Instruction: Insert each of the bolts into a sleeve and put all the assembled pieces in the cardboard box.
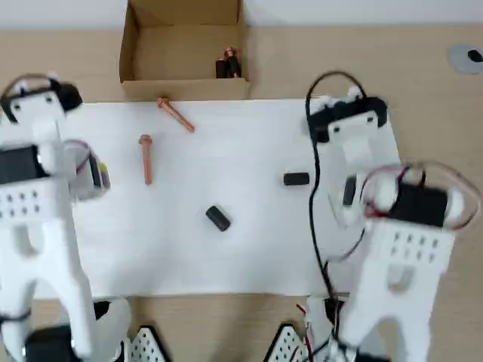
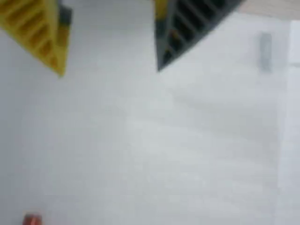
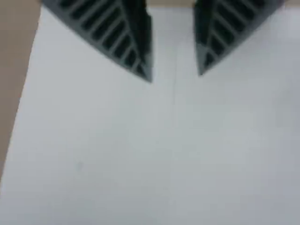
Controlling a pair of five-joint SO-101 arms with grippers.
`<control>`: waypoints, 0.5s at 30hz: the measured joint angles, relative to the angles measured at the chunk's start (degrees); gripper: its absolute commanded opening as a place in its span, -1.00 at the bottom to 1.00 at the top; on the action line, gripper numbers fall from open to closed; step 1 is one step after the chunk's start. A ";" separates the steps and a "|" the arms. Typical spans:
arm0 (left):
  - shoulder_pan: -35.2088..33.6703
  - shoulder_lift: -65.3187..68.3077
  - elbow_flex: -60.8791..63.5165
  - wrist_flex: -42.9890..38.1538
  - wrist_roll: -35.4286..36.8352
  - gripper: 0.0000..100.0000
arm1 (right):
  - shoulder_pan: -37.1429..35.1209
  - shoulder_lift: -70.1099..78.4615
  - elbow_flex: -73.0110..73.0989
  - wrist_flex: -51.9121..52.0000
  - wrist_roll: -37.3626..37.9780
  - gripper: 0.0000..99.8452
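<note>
Two slim copper-coloured metal bolts lie on the white paper sheet (image 1: 249, 256), both toward 10 o'clock from its middle. The first bolt (image 1: 146, 160) lies along the 12-to-6 line with its head at the 12 end. The second bolt (image 1: 176, 115) lies slanted just beside the front wall of the brown cardboard box (image 1: 136, 56), which stands at 12 o'clock; I cannot tell if they touch. Inside the box, at its 3 o'clock side, two assembled pieces are already placed.

Two short black cylindrical sleeves are also on the sheet: one sleeve (image 1: 218, 218) a little toward 6 o'clock from the middle, the other sleeve (image 1: 296, 179) toward 3 o'clock, near the right arm.

The left gripper (image 2: 109, 70) hangs over bare paper, its yellow and black jaws spread wide with nothing between them. The right gripper (image 3: 174, 76) also holds nothing, and its dark jaws are parted by a narrower gap.

I judge the bolts light, stiff and smooth, so they may roll or slip from a pinch. I would take one across the shank close under the head, leaving the far end free for the sleeve. The sleeves look light, hard and round, ready to roll when touched. I would pinch one across its curved side, keeping both open ends free. Nothing seems fragile, so a firm squeeze should do no harm.
</note>
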 measured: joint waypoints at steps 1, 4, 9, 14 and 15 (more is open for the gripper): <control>0.00 1.93 -2.90 0.00 0.00 -0.72 | 0.53 2.02 -2.20 0.53 0.00 -0.81; 0.00 6.51 -7.65 0.00 -0.35 -0.72 | 0.88 5.80 -6.59 0.70 0.79 -0.81; 0.00 12.66 -8.18 0.00 0.09 -0.73 | -4.75 12.04 -7.82 0.70 10.90 -0.81; -0.44 16.88 -8.18 -0.18 14.51 -0.73 | -9.32 20.48 -7.82 0.70 30.77 -0.80; -0.88 17.76 -8.18 -1.23 19.16 -0.73 | -9.58 22.51 -7.82 0.53 34.46 -0.80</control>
